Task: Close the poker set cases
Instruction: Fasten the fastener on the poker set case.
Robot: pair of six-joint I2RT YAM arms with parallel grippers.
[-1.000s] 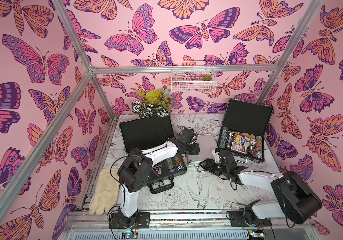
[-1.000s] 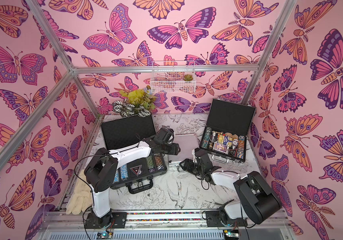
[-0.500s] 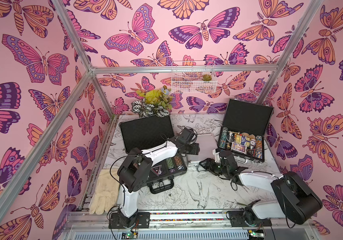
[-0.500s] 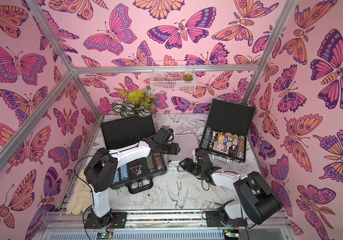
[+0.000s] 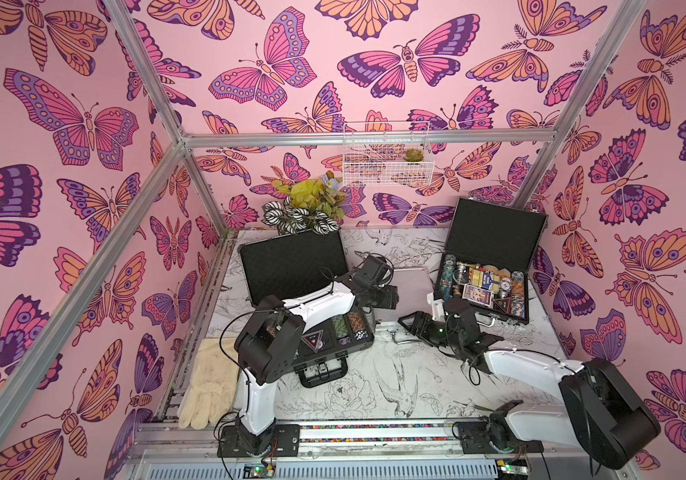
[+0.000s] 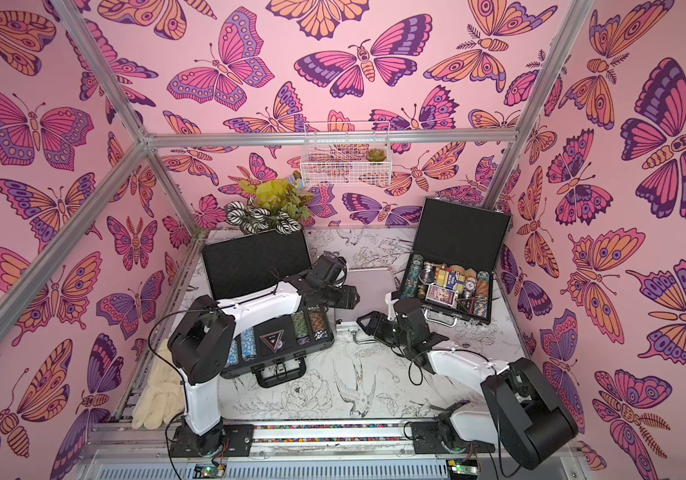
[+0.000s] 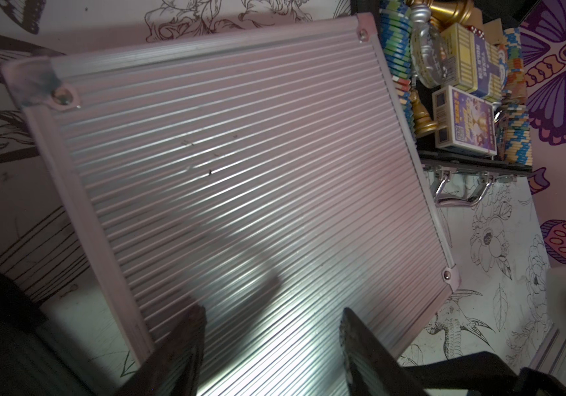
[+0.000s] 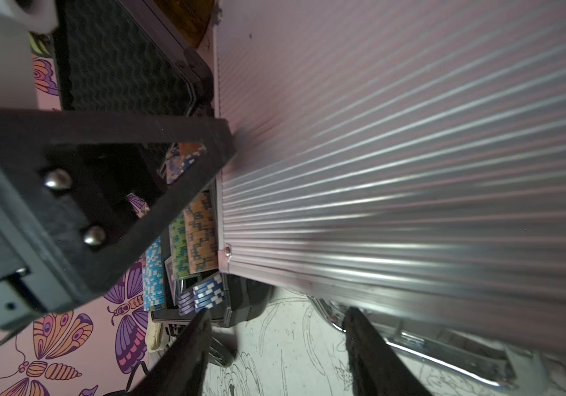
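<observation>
Hanging partly wide and holding nothing, the left jaws sit just over the ribbed lid of the silver case (image 7: 240,164). The right jaws, wide and empty too, sit low by its handle (image 8: 446,356) at 6 o'clock. That lid lies flat, so this case looks shut. The next job looks like pushing down a lid that stands up, on the black case (image 5: 291,266) at 9 o'clock or the silver-trimmed case (image 5: 495,237) at 3 o'clock. The desk (image 5: 374,386) has three cases: one shut, two open.
</observation>
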